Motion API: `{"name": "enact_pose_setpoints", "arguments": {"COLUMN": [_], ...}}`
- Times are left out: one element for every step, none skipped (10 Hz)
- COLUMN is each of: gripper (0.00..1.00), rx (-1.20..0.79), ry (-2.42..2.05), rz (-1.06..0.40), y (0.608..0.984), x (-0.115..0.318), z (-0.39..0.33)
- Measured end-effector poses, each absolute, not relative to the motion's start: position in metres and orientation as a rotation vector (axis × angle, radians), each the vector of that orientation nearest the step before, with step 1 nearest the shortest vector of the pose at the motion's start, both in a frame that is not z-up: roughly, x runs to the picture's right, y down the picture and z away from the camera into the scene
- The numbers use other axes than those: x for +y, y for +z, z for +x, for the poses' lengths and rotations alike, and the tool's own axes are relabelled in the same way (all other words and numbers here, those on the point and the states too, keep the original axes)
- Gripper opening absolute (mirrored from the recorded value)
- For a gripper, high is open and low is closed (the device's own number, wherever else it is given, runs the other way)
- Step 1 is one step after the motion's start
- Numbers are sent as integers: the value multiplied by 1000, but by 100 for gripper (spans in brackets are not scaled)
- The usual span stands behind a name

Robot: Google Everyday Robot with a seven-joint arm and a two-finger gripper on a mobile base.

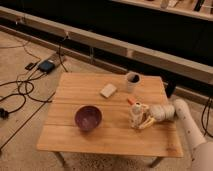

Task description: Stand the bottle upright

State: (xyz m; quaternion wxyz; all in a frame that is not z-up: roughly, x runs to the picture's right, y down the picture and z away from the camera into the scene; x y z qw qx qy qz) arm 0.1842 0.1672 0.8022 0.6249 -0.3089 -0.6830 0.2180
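The bottle (135, 113) is small, slim and cream-white. It stands about upright on the right part of the wooden table (100, 137). My gripper (141, 119) reaches in from the right on its white arm (186, 125) and sits right against the bottle's right side. A small orange object (131, 101) lies just behind the bottle. The pale cup with a dark inside (132, 81) stands upright further back.
A purple bowl (88, 118) sits left of the table's middle. A cream block (108, 90) lies left of the cup. Cables and a dark box (46, 66) lie on the floor to the left. A low ledge (125, 47) runs behind the table.
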Motion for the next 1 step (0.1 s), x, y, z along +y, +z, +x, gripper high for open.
{"name": "enact_pose_setpoints", "arguments": {"gripper": [77], "rx": [-1567], "ry": [500], "rz": [-709], "y": [802], "x": [167], "z": [184]}}
